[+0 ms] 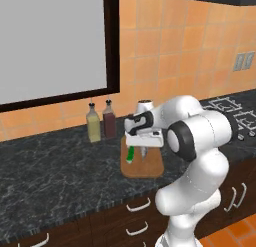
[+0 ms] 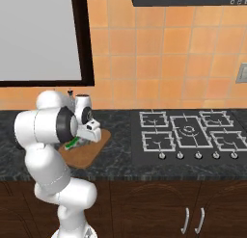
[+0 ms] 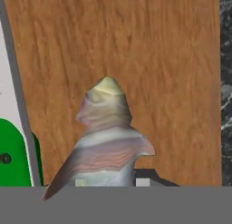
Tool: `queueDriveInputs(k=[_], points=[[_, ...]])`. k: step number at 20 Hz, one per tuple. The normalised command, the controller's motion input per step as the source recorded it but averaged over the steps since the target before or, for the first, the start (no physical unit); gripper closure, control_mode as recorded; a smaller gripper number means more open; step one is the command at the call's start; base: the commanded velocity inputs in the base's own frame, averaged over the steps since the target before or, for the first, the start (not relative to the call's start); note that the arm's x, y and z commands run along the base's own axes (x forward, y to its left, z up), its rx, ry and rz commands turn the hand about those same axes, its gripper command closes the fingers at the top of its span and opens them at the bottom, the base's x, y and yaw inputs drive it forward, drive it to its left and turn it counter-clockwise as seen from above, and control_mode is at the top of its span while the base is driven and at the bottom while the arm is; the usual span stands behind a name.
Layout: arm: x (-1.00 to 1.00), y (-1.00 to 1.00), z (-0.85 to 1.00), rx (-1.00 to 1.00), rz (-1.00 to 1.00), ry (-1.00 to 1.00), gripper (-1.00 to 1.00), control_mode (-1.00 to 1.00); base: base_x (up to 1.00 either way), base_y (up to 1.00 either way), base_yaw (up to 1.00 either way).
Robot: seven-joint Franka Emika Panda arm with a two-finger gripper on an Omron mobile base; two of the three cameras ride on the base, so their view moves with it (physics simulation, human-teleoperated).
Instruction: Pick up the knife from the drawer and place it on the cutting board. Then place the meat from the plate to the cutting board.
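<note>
Now hovering over the cutting board (image 1: pixel 150 167) with the gripper (image 1: pixel 144 152) pinched on the meat (image 3: pixel 106 146), a pale streaked strip hanging from the jaws above bare wood. Lying already on the board's left part: the knife (image 1: pixel 130 154) (green handle and pale blade edging the hand view). To finish well: lower straight down until the strip's tip meets the wood, keep it clear of the blade alongside, then part the fingers slowly and lift vertically so nothing drags. Probably safest to release over the board's open middle, away from the edge beside the dark counter (image 1: pixel 60 171).
</note>
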Motion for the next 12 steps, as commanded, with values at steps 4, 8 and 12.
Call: queueDriveInputs(k=[4, 8, 12], points=[[-0.20, -0.15, -0.01, 0.00, 0.00, -0.11, -1.00, -1.00, 0.00, 0.00, 0.00], [-0.46, -0.35, 0.44, 0.00, 0.00, -0.22, -1.00, -1.00, 0.00, 0.00, 0.00], [-0.91, -0.22, 0.85, 0.00, 0.00, -0.30, -1.00, -1.00, 0.00, 0.00, 0.00]])
